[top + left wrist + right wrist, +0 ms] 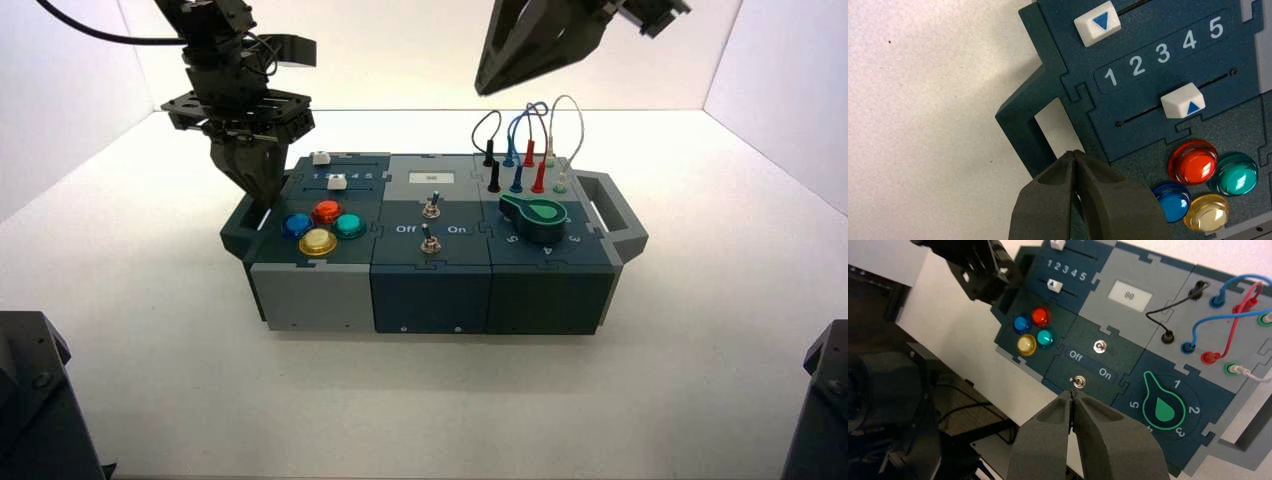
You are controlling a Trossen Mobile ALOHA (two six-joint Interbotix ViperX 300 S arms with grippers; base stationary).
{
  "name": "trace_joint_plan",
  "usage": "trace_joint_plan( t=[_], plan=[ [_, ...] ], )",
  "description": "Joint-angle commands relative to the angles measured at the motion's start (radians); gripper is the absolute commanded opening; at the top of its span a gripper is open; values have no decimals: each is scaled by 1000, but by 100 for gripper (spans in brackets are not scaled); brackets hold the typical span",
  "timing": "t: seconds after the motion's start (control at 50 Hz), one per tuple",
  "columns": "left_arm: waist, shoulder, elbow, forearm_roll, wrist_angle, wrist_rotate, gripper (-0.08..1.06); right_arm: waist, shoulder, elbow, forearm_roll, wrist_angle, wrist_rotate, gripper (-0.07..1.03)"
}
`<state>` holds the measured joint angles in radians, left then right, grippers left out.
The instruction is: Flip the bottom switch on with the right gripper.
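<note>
Overhead, right gripper [483,88] closed, empty.

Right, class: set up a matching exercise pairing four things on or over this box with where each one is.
Column one:
1. left hand
2. right hand
3. bottom switch
4. green knob

Column two:
A. between "Off" and "On"
B. raised above the box's wired end
C. at the box's handle beside the coloured buttons
D. on the numbered dial

Pairs: 1-C, 2-B, 3-A, 4-D
</note>
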<state>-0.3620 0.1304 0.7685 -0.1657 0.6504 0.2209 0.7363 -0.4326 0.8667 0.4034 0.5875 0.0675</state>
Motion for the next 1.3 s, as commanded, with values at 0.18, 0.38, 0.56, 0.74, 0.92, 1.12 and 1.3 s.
trace_joint_plan(
  t=[0.18, 0.38, 0.56, 0.74, 0.92, 1.12, 1.3],
  plan=[
    [-3, 75, -5, 0, -8, 8, -3, 6, 32, -57, 6, -3, 3, -2],
    [-3, 77, -3, 2, -3, 8, -3, 6, 32, -72, 6, -5, 3, -2],
    [-3, 77, -3, 0, -2, 8, -3, 6, 32, -67, 6, -5, 6, -2],
    [-3, 77, -2, 0, -2, 9, -3, 6, 34, -64, 6, -9, 8, -2],
    [-3, 78, -3, 0, -2, 8, -3, 6, 58, -60, 6, -25, 8, -2],
    [-5, 78, 0, 0, -2, 9, -3, 6, 87, -60, 6, -34, 6, -2],
    [-5, 78, -2, -2, 0, 8, -3, 6, 97, -60, 6, -46, 5, -2]
  ],
)
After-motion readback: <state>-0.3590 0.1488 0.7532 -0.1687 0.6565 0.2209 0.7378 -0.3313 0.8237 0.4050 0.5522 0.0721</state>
